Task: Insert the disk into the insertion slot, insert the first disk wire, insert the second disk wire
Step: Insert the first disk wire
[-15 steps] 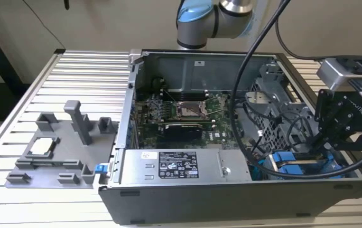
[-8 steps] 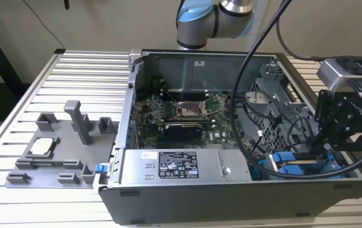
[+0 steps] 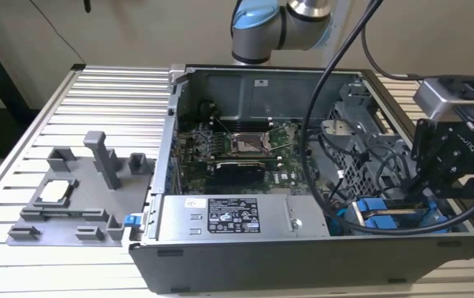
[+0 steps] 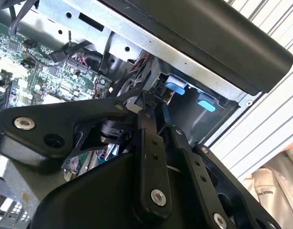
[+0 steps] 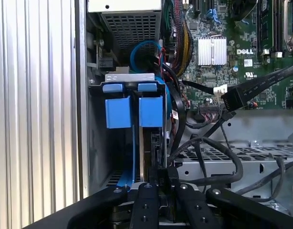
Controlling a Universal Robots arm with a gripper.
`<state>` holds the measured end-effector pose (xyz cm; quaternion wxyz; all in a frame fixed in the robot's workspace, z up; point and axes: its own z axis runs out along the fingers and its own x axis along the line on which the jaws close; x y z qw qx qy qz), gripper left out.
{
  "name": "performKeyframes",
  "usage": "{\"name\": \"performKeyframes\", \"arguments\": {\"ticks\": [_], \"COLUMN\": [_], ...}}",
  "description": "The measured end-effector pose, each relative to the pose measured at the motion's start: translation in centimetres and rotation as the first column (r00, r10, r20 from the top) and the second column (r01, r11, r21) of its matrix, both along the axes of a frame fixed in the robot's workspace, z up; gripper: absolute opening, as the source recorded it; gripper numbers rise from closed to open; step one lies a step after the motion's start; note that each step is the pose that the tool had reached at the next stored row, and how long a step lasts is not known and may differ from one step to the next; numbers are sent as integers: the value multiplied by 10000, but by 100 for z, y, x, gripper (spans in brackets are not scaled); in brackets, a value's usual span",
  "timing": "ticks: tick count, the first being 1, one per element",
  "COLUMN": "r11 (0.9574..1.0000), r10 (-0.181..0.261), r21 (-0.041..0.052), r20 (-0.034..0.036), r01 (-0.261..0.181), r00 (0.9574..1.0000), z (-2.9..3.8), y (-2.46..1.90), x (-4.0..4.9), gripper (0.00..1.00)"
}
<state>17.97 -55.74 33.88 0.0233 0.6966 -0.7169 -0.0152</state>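
The insertion slot (image 5: 131, 78) is a grey metal bay with blue tabs in the case's corner, at the exterior view's lower right (image 3: 386, 216). The disk (image 5: 154, 143) sits edge-on inside it, behind one blue tab. My gripper (image 5: 161, 183) is at the disk's near end, its fingers (image 5: 145, 202) drawn close on a small black block (image 5: 160, 172) that looks like a disk wire plug. A blue flat wire (image 5: 131, 160) runs along the bay beside the disk. The second wrist view has the gripper (image 4: 153, 107) tips together just before the blue tabs (image 4: 175, 87). In the exterior view the gripper (image 3: 423, 192) hangs over the bay.
The open computer case holds a power-supply box (image 3: 228, 217), a motherboard (image 3: 237, 146) and a perforated metal cage (image 3: 361, 143). Loose black cables (image 5: 218, 152) curl beside the bay. A grey fixture (image 3: 71, 198) stands on the slatted table at the exterior view's left.
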Motion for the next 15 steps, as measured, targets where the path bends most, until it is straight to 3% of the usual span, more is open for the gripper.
{"name": "performKeyframes", "arguments": {"ticks": [11,12,13,15], "r11": [10000,10000,10000,10000], "r10": [-26,-26,-27,-27], "r21": [18,11,5,7], "r20": [-4,-6,-5,-9], "r01": [26,26,27,27], "r00": [10000,10000,10000,10000], "z": [-91,-85,-67,-2], "y": [0,0,0,0], "x": [0,0,0,0], "gripper": [20,20,27,27]}}
